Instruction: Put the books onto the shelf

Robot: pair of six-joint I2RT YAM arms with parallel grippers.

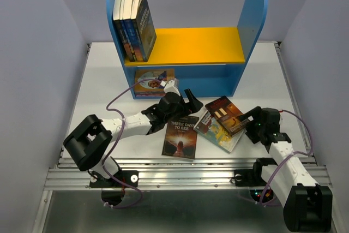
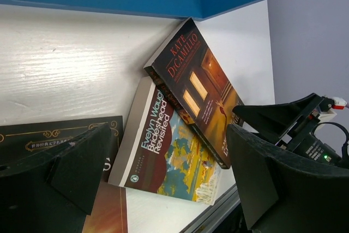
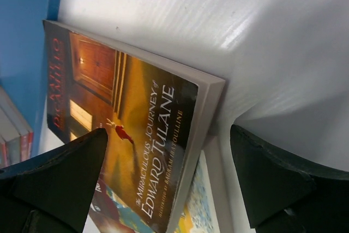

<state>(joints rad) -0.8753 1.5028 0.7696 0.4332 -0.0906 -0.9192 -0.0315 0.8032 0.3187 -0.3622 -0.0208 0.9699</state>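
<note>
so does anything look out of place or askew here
Yes: the Edward Tulane book lies skewed on top of Brideshead Revisited, overhanging it, on the table in front of the shelf. Three Days to See lies flat beside them. None is shelved yet.

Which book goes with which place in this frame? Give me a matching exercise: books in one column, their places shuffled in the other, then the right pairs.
Books
1. Three Days to See
2. The Miraculous Journey of Edward Tulane
3. Brideshead Revisited
4. upright blue-spined books

Places
A. standing on the yellow upper board of the shelf
B. on the table, partly under another book
C. flat on the table, nothing on top of it
D. lying on top of another book

Pairs: 1-C; 2-D; 3-B; 4-A
</note>
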